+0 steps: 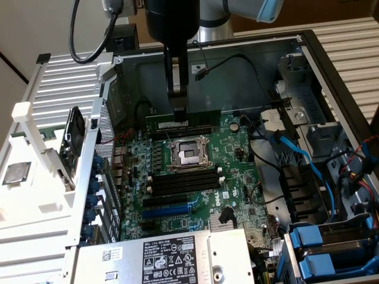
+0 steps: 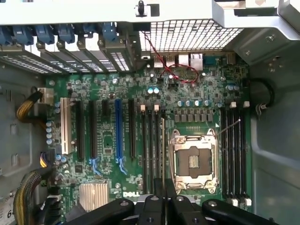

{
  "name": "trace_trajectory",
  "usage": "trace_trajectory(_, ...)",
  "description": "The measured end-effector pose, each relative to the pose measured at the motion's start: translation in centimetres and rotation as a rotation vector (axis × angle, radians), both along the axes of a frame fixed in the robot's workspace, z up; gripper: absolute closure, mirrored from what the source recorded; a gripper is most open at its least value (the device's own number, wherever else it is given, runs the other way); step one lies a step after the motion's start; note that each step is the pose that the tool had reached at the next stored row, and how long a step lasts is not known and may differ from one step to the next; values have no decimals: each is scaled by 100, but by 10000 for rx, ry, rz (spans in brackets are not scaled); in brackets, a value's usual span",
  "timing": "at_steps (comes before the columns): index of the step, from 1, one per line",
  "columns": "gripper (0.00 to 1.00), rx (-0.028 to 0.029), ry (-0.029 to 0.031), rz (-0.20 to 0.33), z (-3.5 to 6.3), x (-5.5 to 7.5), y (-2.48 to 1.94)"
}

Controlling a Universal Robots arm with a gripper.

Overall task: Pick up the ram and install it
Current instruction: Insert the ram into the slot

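The ram [image 1: 201, 120], a long green stick, hangs level above the far part of the motherboard [image 1: 237, 177] inside the open computer case. My gripper [image 1: 177, 110] comes straight down from above and is shut on the stick near its middle. In the wrist view the ram [image 2: 162, 150] shows edge-on as a thin line running out from my gripper [image 2: 164, 199]. It lies along the black memory slots [image 2: 152, 150] beside the empty processor socket [image 2: 194, 161]. How high the stick sits above the slots cannot be told.
More black slots [image 2: 234, 150] lie on the socket's other side. Blue and black cables [image 1: 296, 151] and drive bays [image 1: 323, 248] fill the exterior view's right. A labelled power supply [image 1: 177, 260] sits at the front. A silver processor chip [image 1: 16, 173] rests outside the case.
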State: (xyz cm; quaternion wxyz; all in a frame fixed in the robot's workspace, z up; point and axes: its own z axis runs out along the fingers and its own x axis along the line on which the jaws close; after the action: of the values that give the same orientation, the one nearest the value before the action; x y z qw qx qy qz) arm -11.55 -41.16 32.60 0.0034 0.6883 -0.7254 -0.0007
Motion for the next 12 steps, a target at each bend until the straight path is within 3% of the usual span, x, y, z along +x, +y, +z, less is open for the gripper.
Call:
trace_trajectory(5,88,10,0,-15,-80,-1,-5)
trace_trajectory(9,88,80,-5,55,-135,-1,-9)
trace_trajectory(10,88,103,-26,57,-144,-5,-9)
trace_trajectory(12,88,136,-123,60,-158,-31,-9)
